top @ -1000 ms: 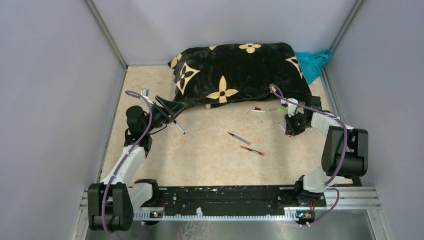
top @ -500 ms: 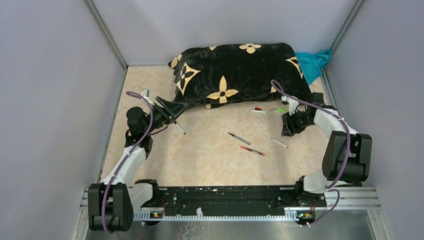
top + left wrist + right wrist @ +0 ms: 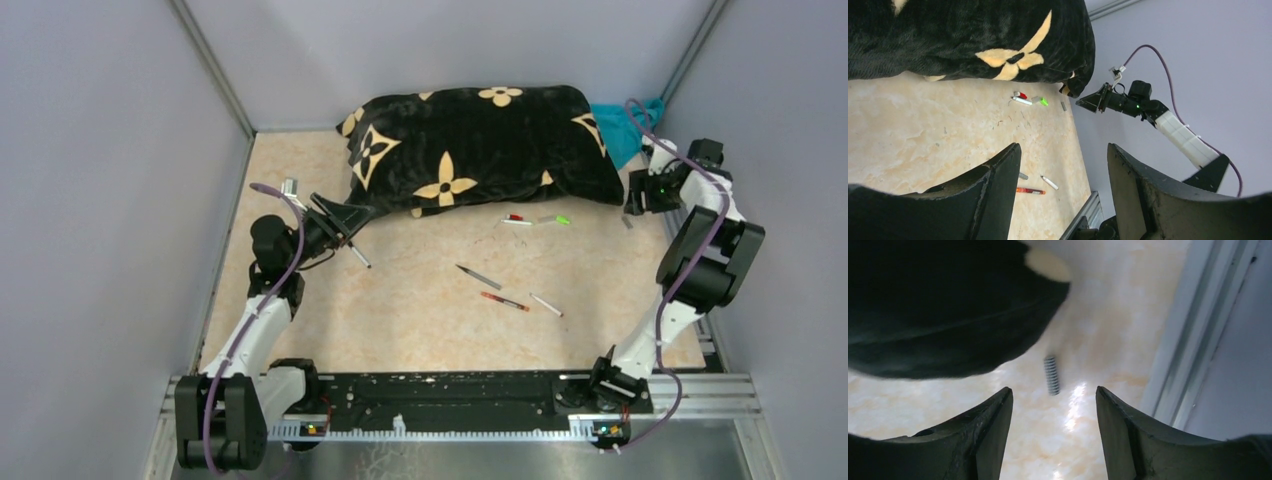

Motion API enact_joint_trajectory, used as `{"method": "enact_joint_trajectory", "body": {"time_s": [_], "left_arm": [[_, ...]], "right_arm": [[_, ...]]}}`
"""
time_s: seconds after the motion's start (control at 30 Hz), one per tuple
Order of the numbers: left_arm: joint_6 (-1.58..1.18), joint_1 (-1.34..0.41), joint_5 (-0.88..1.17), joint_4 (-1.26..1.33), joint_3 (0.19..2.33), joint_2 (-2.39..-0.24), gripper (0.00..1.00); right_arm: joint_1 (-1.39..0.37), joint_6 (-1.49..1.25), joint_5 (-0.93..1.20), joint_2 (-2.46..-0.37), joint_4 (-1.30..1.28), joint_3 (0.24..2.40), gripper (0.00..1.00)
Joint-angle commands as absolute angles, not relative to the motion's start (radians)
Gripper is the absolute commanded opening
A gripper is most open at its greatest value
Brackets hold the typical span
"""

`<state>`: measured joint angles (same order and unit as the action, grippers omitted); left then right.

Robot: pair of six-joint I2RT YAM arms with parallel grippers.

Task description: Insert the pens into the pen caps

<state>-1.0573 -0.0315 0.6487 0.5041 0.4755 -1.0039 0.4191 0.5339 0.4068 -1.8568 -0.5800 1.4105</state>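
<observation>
Beige marbled table (image 3: pixel 400 330) carries your pens loose: a grey-black pen (image 3: pixel 478 277), a red pen (image 3: pixel 504 301) and a white pen (image 3: pixel 546 305) lie near each other mid-table, and a red-tipped white pen (image 3: pixel 516 220) and a green cap (image 3: pixel 563 219) lie beside the black pillow (image 3: pixel 470 140). Your left gripper (image 3: pixel 1063 150) is spread wide, holding nothing; a grey pen (image 3: pixel 358 255) shows just beside it. Your right gripper (image 3: pixel 1053 390), at the far right corner, also gapes, nothing held, above a small ribbed grey piece (image 3: pixel 1051 375).

Black-and-white arms (image 3: pixel 262 312), purple cables (image 3: pixel 692 262), perhaps green LED (image 3: pixel 1137 106)
</observation>
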Motion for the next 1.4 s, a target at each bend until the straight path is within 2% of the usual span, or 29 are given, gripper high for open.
{"method": "enact_joint_trajectory", "body": {"time_s": [0.0, 0.4, 0.53, 0.7, 1.37], "left_arm": [[-1.03, -0.037, 0.674, 0.473, 0.497, -1.01, 0.7], [-1.039, -0.038, 0.656, 0.436, 0.527, -1.026, 0.69], [-1.049, -0.038, 0.637, 0.431, 0.52, -1.012, 0.69], [-1.015, -0.038, 0.641, 0.356, 0.581, -1.021, 0.69], [-1.005, -0.038, 0.633, 0.274, 0.622, -0.965, 0.69]], "right_arm": [[0.439, 0.644, 0.443, -2.003, -0.693, 1.582, 0.61], [0.439, 0.663, 0.401, -2.158, -0.741, 1.712, 0.53], [0.44, 0.668, 0.409, -2.212, -0.826, 1.789, 0.41], [0.44, 0.645, 0.407, -2.215, -0.824, 1.78, 0.36], [0.439, 0.679, 0.344, -2.217, -0.921, 1.791, 0.34]]}}
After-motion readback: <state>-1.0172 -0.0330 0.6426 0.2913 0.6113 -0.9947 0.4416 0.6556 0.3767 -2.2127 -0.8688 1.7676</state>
